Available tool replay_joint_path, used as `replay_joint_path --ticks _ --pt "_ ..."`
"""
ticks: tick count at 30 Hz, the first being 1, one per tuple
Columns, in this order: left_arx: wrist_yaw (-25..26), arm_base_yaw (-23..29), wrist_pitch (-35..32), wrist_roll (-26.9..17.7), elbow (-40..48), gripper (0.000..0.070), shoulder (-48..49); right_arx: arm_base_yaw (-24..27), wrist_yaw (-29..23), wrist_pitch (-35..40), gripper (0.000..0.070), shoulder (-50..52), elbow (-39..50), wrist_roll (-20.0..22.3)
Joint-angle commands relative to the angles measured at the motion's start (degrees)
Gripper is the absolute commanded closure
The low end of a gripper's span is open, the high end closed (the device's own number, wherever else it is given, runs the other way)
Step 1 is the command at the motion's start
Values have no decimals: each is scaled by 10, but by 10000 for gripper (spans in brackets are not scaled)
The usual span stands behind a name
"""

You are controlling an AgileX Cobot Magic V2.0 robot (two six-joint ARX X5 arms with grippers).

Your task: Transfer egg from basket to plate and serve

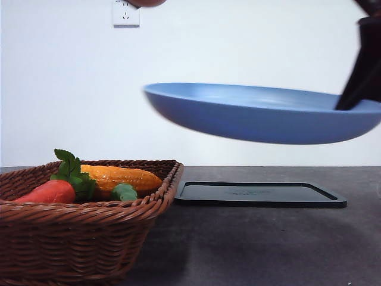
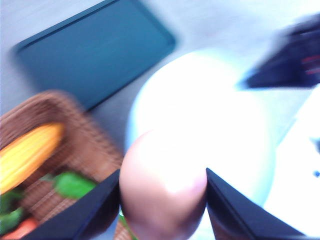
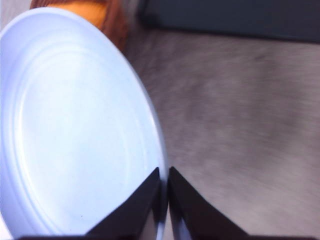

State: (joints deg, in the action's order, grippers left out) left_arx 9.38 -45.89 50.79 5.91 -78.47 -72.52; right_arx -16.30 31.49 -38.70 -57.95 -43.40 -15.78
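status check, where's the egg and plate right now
Left gripper shut on egg, above the plate. Right gripper shut on plate rim, plate held in the air in front of the black tray. Plate bare, nothing between egg and plate.

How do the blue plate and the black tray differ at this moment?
The plate is round, blue and held in the air, slightly tilted, its rim pinched by the right end effector; the tray is rectangular, black and lies flat on the table. The plate hangs higher than the tray and in front of it. Both are shallow, rimmed and bare.
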Motion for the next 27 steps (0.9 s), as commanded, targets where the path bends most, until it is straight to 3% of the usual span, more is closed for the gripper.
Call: replay_joint_path --ticks 1,6,12,27 --pt "2 -18 -2 -3 -7 482 -11 -26 7 23 700 -14 -11 -23" --pt "2 -63 -2 -3 -7 482 -42 -65 7 64 700 -44 -11 -46" --pt "0 -97 -2 -4 -7 482 -104 -80 16 60 700 -60 -11 -47" --pt "-6 -108 0 -5 -7 480 -210 -81 15 28 700 -60 -11 -41"
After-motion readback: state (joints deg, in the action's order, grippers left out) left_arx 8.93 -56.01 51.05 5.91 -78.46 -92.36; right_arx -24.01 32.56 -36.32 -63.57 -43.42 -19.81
